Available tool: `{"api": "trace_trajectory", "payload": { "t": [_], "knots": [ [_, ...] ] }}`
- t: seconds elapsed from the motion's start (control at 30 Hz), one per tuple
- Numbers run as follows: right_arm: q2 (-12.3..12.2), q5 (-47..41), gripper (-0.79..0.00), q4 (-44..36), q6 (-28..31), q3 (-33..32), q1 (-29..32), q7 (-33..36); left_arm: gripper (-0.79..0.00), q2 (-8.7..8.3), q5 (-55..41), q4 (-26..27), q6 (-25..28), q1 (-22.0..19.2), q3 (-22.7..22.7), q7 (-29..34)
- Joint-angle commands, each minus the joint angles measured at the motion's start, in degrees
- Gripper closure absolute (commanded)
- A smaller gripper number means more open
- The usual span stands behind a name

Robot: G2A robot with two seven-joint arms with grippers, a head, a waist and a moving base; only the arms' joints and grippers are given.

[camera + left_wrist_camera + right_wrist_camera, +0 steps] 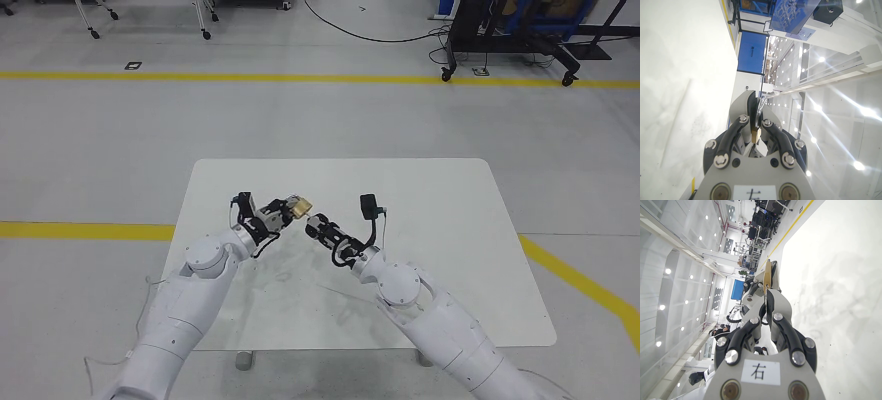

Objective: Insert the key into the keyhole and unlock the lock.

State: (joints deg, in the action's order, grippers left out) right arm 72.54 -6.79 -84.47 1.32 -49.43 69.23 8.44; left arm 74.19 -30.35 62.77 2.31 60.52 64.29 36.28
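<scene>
Both arms meet above the middle of the white table point(450, 250). My left gripper point(285, 211) is shut on a brass padlock point(299, 207), held in the air. Seen from the left wrist, the padlock point(755, 135) sits between the fingers of my left gripper point(758, 96), with silver metal running up toward the tips. My right gripper point(313, 224) is shut on a silver key point(765, 299). From the right wrist, my right gripper point(768, 292) points the key's tip at the near end of the padlock point(767, 275), touching it. How deep the key sits is hidden.
Bare tabletop spreads to the right and the far side of the arms. Yellow floor lines point(300, 77) run beyond the table. A black wheeled frame point(510, 40) stands far off at the back right.
</scene>
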Motion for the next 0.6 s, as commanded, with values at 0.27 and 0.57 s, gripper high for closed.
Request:
{"api": "trace_trajectory", "payload": {
  "t": [0.27,0.57],
  "knots": [
    [0.71,0.65,0.0,0.64,-0.35,-0.27,-0.02,0.3,0.0,0.05,1.05,0.31,0.51,0.18,0.06,0.27],
    [1.29,1.09,0.0,1.39,-0.68,-0.7,-0.06,0.35,0.0,0.05,5.26,2.05,1.63,0.77,-1.03,-0.09]
  ]
}}
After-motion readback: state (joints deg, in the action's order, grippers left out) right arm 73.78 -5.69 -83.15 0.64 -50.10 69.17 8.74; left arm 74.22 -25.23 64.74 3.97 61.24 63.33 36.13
